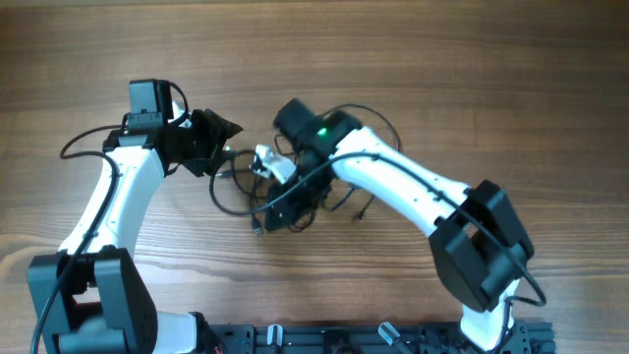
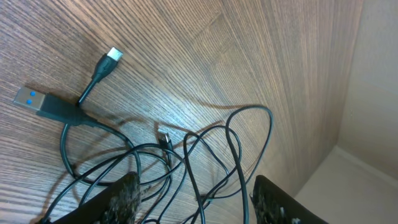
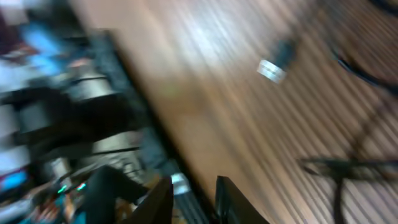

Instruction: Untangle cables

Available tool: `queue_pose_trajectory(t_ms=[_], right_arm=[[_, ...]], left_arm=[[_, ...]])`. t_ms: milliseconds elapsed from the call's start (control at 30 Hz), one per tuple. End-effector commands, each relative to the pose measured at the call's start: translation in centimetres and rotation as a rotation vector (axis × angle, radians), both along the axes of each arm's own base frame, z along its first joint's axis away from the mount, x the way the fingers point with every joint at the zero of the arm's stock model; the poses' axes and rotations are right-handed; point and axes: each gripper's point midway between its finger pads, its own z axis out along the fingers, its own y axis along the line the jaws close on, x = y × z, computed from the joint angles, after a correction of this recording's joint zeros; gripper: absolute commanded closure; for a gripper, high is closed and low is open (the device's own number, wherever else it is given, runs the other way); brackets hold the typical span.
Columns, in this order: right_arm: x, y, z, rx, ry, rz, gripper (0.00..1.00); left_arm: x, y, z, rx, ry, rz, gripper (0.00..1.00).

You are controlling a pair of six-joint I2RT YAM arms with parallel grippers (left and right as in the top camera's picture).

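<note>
Tangled black cables, blue-tongued USB plug

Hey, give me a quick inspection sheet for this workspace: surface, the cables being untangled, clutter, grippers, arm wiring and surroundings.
Surface: wooden table, plain grain.
Job's things: thin black cables tangled mid-table; a blue-tongued flat plug and a small silvery plug lie at the edge.
Clutter: nothing seen.
Grippers: left gripper open above the tangle, holding nothing; right gripper fingers close together, view blurred, grip unclear.
Cables: thicker black arm wiring along both arms.
Surroundings: dark rail at the near table edge.
</note>
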Motion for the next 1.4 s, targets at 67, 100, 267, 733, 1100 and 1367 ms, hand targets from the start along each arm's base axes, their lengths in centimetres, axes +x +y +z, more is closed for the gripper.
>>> queue_pose_trajectory(t_ms=[67,100,267,733,1100,1367], right_arm=[[1.7,-3.4,-3.8,-0.347,-0.122,-0.227,0.75],[1.6,-3.4,-4.1,-0.347,-0.12,-0.233,0.75],[1.5,-3.2,-4.1,-0.335,-0.114,-0.23,0.71],[1.9,-1.0,-6.1,-0.3,-0.253,-0.123,0.75],[1.3,-0.8,-6.6,-0.306,-0.246,-0.107,0.74],[-0.2,0.0,-7.1,-0.313,-0.243,-0.067,0.76]], left_arm=[[0.0,0.4,-0.4,0.024,0.001,-0.008,0.39],[0.0,0.4,-0.4,0.024,0.002,-0.008,0.39],[0.0,0.4,-0.5,0.024,0.002,-0.008,0.38],[-0.1,0.4,-0.5,0.024,0.003,-0.008,0.37],[0.0,0.4,-0.5,0.024,0.002,-0.008,0.36],[0.0,0.4,-0.5,0.024,0.002,-0.008,0.36]])
